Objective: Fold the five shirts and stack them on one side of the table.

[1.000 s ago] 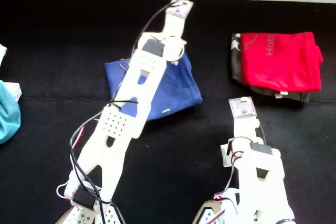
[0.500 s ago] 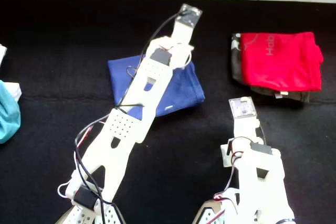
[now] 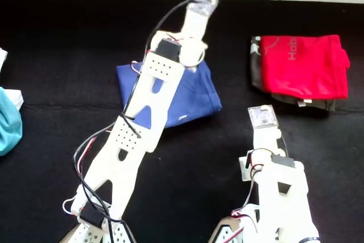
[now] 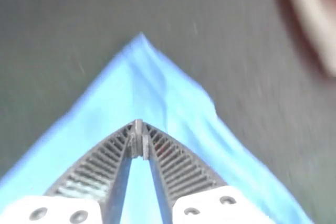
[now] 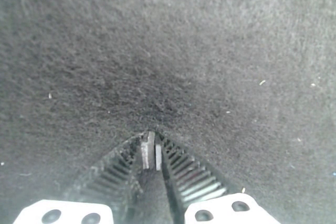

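Over the blue shirt (image 3: 199,92), left hand (image 4: 138,132) closed

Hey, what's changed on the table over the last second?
The left arm swung slightly toward the red stack, and the blue shirt beneath it slid a little the same way. The left tool is shut over that shirt. The right tool, the red stack and the teal shirt stayed put.
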You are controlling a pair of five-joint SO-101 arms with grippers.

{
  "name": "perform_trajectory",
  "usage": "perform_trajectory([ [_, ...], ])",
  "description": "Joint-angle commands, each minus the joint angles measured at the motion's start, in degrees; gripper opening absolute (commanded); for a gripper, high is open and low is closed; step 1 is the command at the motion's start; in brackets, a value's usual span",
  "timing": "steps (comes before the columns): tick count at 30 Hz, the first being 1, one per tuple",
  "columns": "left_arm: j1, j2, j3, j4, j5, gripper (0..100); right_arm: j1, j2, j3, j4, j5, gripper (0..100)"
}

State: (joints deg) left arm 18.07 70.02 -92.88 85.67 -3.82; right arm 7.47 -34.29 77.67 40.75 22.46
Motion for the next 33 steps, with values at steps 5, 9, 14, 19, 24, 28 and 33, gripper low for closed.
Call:
perform_trajectory([
  [5, 2.2, -11.7, -0.4, 16.1, 0.5, 1, 0.7, 0.1, 0.8, -2.1, -0.6, 0.9],
  [9, 7.9, -11.6, 2.8, 16.1, 0.6, 1, 0.7, 0.1, 0.8, -2.1, -0.6, 0.9],
  [14, 14.5, -11.5, 6.0, 16.1, 0.6, 1, 0.7, 0.1, 0.8, -2.1, -0.6, 0.9],
  [19, 16.5, -11.4, 12.4, 15.9, 0.6, 1, 0.7, 0.1, 0.8, -2.1, -0.6, 0.9],
  [24, 16.4, -10.6, 18.0, 12.7, 0.6, 1, 0.7, 0.1, 0.8, -2.1, -0.6, 0.9],
  [28, 17.5, -9.8, 17.5, 12.7, 0.7, 1, 0.7, 0.1, 0.7, -2.1, -0.6, 0.9],
  [33, 17.2, -13.0, 11.2, 15.5, 0.6, 1, 0.7, 0.1, 0.7, -2.1, -0.6, 0.9],
])
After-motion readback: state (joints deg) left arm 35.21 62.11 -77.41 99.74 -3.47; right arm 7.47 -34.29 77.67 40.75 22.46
